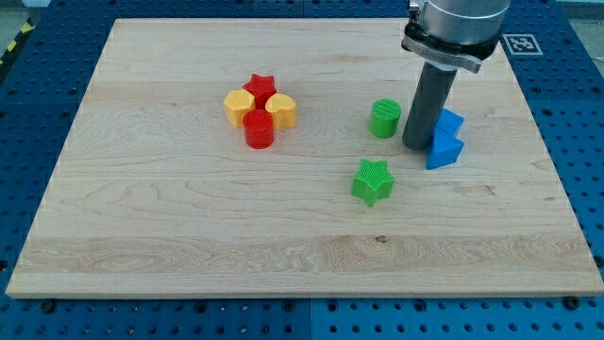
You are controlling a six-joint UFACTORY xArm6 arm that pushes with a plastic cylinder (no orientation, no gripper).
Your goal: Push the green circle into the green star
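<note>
The green circle (384,118) stands on the wooden board (189,236), right of centre. The green star (373,181) lies below it and slightly to the left, a short gap apart. My tip (416,146) is the lower end of a thick dark rod, just right of the green circle and a small gap from it. The rod stands against the left side of two blue blocks (444,138).
A cluster left of centre holds a red star (260,88), a yellow hexagon-like block (239,107), a yellow heart-like block (282,110) and a red cylinder (259,129), all touching. The board lies on a blue perforated table (576,142).
</note>
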